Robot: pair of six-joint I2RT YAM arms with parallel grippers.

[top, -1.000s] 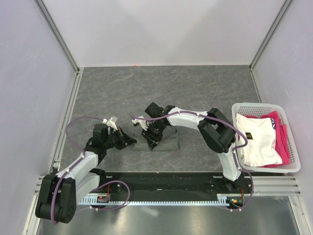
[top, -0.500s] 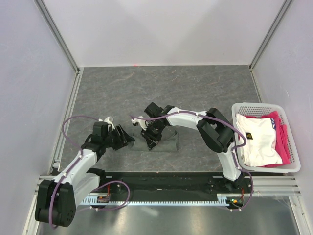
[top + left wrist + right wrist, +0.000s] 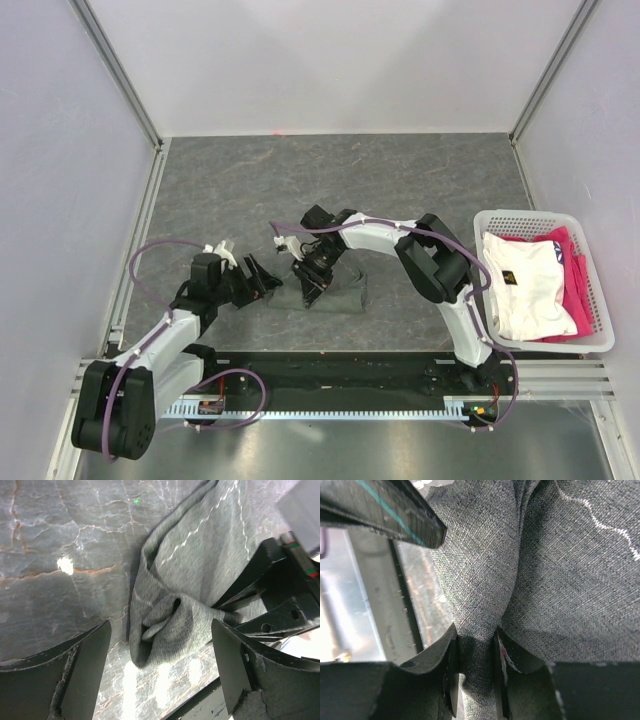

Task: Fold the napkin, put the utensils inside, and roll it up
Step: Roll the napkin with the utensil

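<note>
Right now my right gripper (image 3: 476, 645) is clamped on a fold of the napkin (image 3: 342, 297), with the grey weave pinched tight between both pads, close to the bundle's left end. My left gripper (image 3: 262, 281) hangs spread wide and holds nothing, low over the table (image 3: 420, 190) and just beside that same end.

The napkin lies bunched into a thick, lumpy roll in front of my two bases. Its long axis runs left to right, roughly along the near edge. From the left wrist I meet it end-on: the folded, puckered end sits straight ahead between my open fingers, not yet touched, and the pale hem runs away beyond it. I cannot see the utensils anywhere; if they are inside, the cloth hides them.

I judge the rolling close to done but loose at this end. The left arm is the free one and the nearer to the slack end, so any tucking or steadying means pushing rightward along the roll's axis while the right holds its pinch
</note>
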